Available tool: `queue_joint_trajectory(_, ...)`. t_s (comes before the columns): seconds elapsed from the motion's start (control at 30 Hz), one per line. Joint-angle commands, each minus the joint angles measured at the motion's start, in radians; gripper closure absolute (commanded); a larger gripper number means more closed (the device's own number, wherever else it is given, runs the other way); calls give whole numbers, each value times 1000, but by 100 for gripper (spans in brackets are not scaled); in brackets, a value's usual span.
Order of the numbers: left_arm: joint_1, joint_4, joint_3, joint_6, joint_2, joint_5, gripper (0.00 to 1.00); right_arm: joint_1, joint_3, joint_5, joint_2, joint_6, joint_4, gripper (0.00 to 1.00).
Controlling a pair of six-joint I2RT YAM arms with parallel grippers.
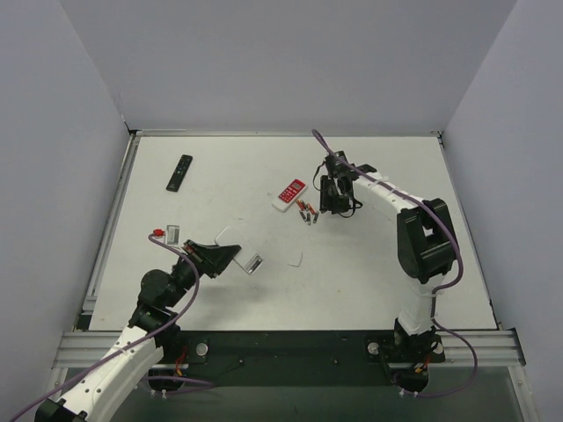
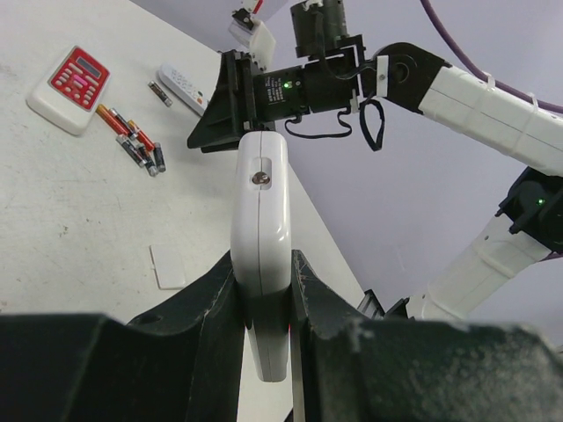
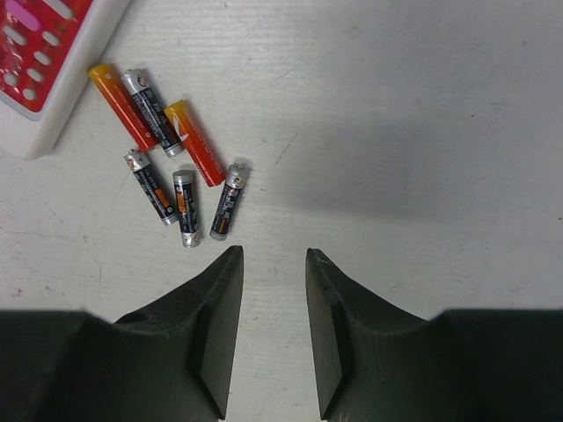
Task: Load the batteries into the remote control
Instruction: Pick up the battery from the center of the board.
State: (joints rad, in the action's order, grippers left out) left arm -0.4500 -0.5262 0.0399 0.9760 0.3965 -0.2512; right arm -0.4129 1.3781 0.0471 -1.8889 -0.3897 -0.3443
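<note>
The remote control (image 2: 260, 264) is pinched edgewise by left fingers (image 2: 207, 303); light batteries (image 3: 176, 167), judged roll-prone and best gripped mid-barrel, lie near parted, empty right fingers (image 3: 207, 334).

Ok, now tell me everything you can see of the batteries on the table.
Six slim batteries lie flat in a loose cluster on the white table, close beside the red-and-white remote. Two have orange-red sleeves, four are dark with small print and metallic caps. Several touch side by side. None is gripped: the fingers of the right gripper sit just short of them, parted and empty.
</note>
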Motion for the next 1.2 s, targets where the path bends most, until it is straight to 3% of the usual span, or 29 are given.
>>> queue_joint_trajectory(0.0, 0, -18, -78, -23, 4, -23, 100, -13, 33, 30, -36, -17, -42, 69)
queue_joint_trajectory(0.73, 0, 18, -97, 26, -38, -23, 100, -20, 49, 13, -157, -94, 70, 74)
queue_joint_trajectory(1.17, -1, -3, -92, 30, -7, -23, 100, -33, 18, -96, -145, 29, -8, 83)
